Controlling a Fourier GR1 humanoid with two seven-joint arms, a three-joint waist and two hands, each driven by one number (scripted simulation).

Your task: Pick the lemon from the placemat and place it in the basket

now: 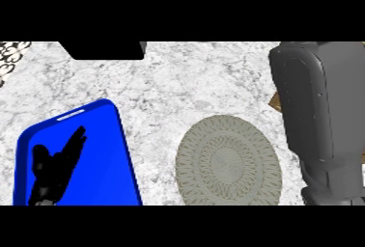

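The round grey woven placemat (pixel 227 161) lies on the marble counter at centre, and no lemon shows on it. My right forearm (pixel 317 111) rises along the right edge and runs out of the top of the view, so its hand is hidden. A small brown corner (pixel 275 100) peeks out from behind that forearm; I cannot tell whether it is the basket. My left hand (pixel 53 169) rests open at the lower left, fingers up, over a blue board.
A glossy blue board (pixel 107 159) with rounded corners lies tilted at the lower left. A black object (pixel 103 50) sits at the counter's far edge. A black-and-white patterned thing (pixel 10 55) shows at the top left corner.
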